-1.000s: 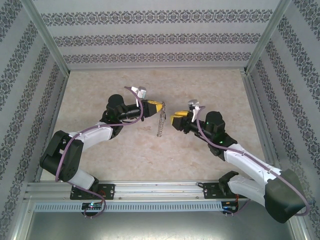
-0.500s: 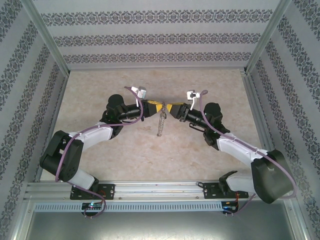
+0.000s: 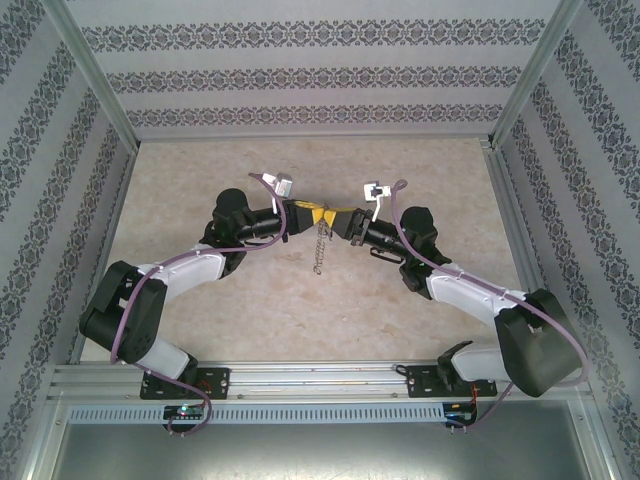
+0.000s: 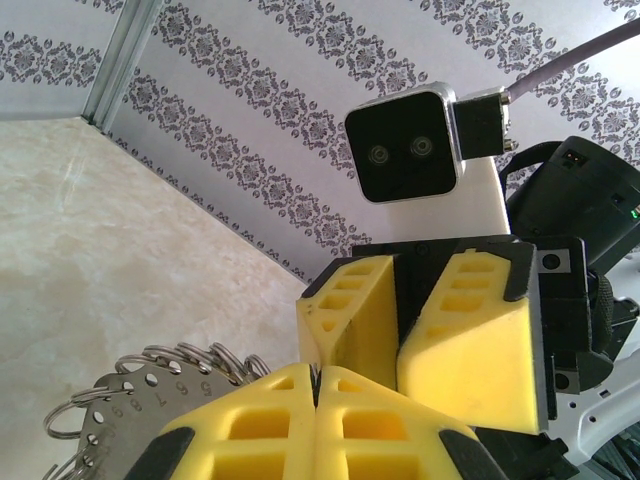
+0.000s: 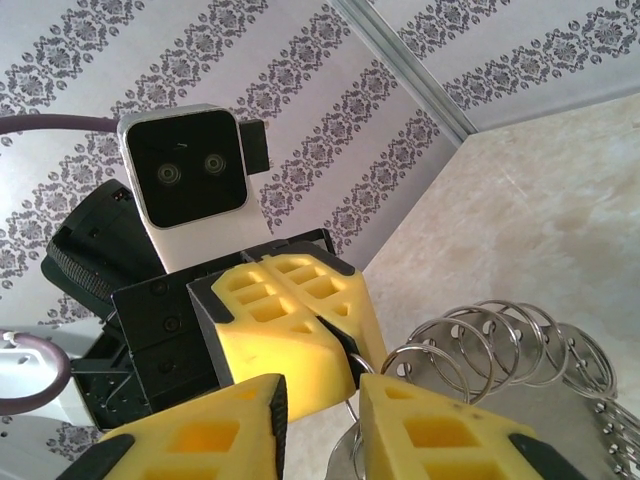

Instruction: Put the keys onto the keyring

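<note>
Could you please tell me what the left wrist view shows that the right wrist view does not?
Left wrist view: the keyring as a flat plate with holes and stamped digits, held in the shut jaws of the left gripper, with the right arm's camera facing. Right wrist view: small links at the right edge, the left arm's camera, and the right gripper, jaws apart with ring wire in the gap; whether they pinch it is unclear. Both: wire rings, the two grippers nose to nose, marble tabletop, patterned wall.
</note>
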